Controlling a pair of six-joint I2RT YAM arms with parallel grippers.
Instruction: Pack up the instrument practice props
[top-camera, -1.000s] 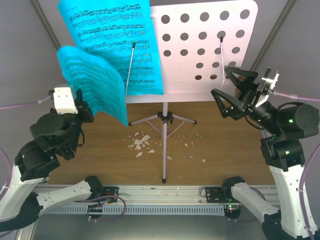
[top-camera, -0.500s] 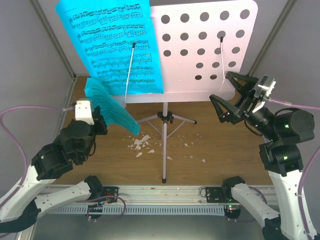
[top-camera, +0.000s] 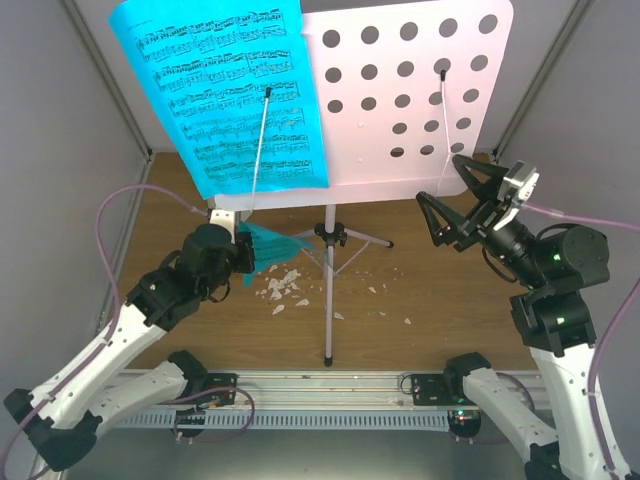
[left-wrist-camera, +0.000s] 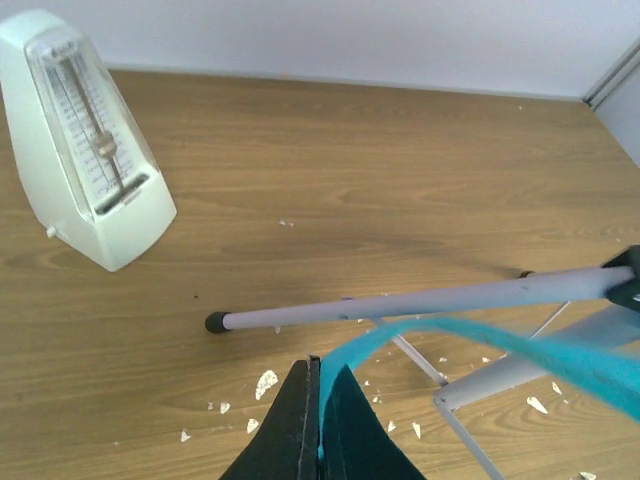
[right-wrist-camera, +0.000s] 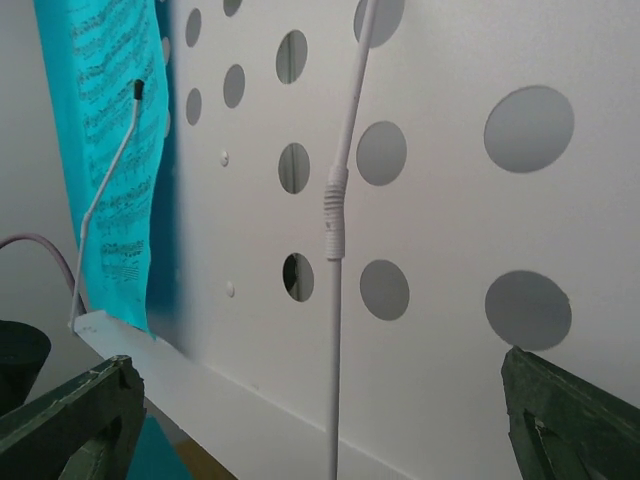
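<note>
The pale pink-white music stand's perforated desk (top-camera: 400, 90) stands on its tripod (top-camera: 328, 240) at mid-table. One cyan sheet-music page (top-camera: 225, 90) rests on the desk's left half under a wire holder. My left gripper (top-camera: 243, 252) is shut on a second cyan page (top-camera: 280, 245), held low beside the tripod hub; in the left wrist view the page (left-wrist-camera: 470, 335) curls out from the closed gripper (left-wrist-camera: 318, 365) over a tripod leg (left-wrist-camera: 420, 300). The white metronome (left-wrist-camera: 90, 140) stands on the table beyond. My right gripper (top-camera: 455, 195) is open, facing the desk's lower right part (right-wrist-camera: 450, 220).
Small white crumbs (top-camera: 282, 288) lie on the wooden table near the tripod's front leg (top-camera: 327, 320). A white wire page holder (right-wrist-camera: 335, 300) runs up the desk between my right fingers. Grey walls enclose the table on the left, right and back.
My left arm has swung down and right, carrying the cyan page from high at the left to low beside the tripod. My right gripper has shifted slightly down.
</note>
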